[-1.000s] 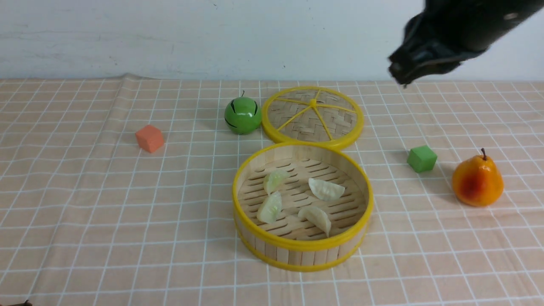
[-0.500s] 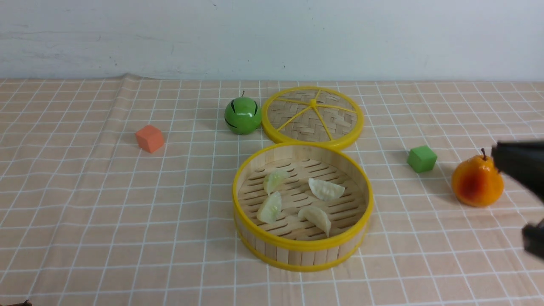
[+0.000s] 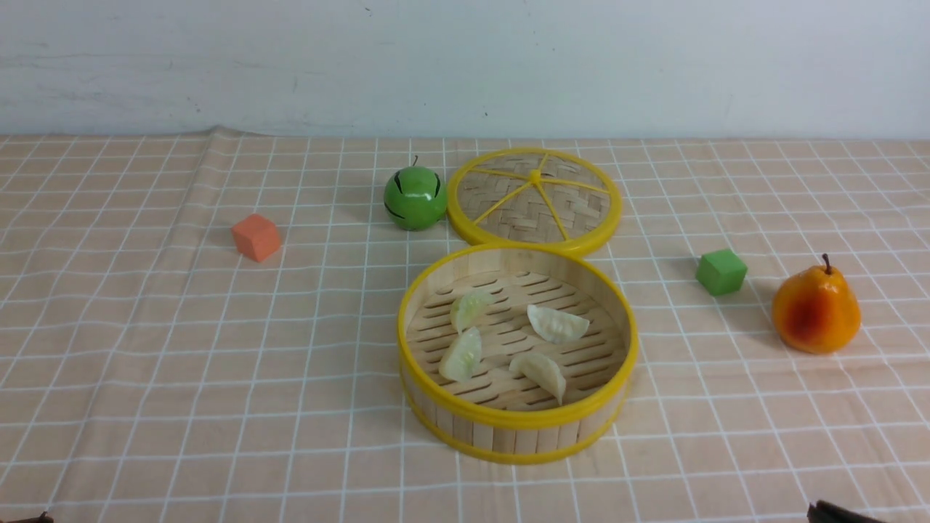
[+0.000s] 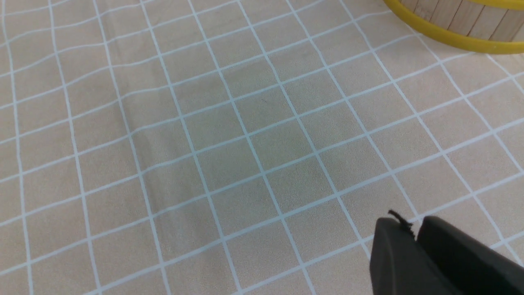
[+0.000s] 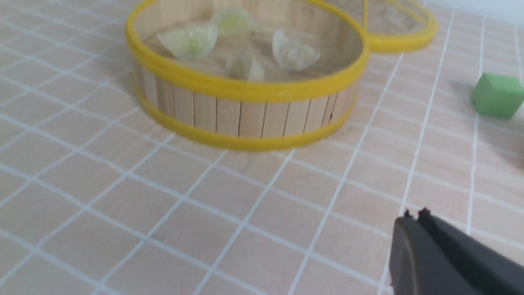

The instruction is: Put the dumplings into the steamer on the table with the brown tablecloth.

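Inside steamer: four dumplings | left gripper closed, empty | right gripper closed, empty

Front view: high, looking forward and down across the whole brown tablecloth, steamer central. Left wrist view: close above bare cloth, catching only the steamer's lower rim at one corner. Right wrist view: low, near, facing the steamer's side wall, dumplings inside. Steamer shared by all three.
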`<state>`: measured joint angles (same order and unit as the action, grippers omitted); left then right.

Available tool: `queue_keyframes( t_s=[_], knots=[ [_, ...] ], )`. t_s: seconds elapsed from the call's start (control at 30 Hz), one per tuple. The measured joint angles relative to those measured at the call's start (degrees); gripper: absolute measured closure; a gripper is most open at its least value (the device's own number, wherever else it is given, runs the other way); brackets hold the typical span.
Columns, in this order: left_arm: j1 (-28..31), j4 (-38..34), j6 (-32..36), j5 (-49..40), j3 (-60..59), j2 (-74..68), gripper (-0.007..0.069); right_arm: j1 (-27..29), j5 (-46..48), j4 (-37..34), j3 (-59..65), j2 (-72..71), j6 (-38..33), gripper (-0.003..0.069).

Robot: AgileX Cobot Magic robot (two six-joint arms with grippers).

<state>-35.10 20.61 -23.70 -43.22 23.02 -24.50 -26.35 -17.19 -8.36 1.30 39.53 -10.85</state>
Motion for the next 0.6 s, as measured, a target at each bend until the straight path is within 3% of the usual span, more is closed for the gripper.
queue_keyframes(
  t_s=[0.2,0.37,0.47,0.6],
  knots=[
    [0.0,0.1,0.0,0.0,0.0,0.0,0.0545,0.5,12.7,0.0,0.0,-6.3,0.0,0.0659],
    [0.0,0.1,0.0,0.0,0.0,0.0,0.0540,7.2,25.9,0.2,0.0,-21.5,0.0,0.0659],
    [0.0,0.1,0.0,0.0,0.0,0.0,0.0536,15.1,34.9,0.2,0.1,-32.6,0.0,0.0657],
    [0.0,0.1,0.0,0.0,0.0,-0.1,0.0536,22.0,38.8,0.1,-0.2,-39.7,0.0,0.0652]
  ],
)
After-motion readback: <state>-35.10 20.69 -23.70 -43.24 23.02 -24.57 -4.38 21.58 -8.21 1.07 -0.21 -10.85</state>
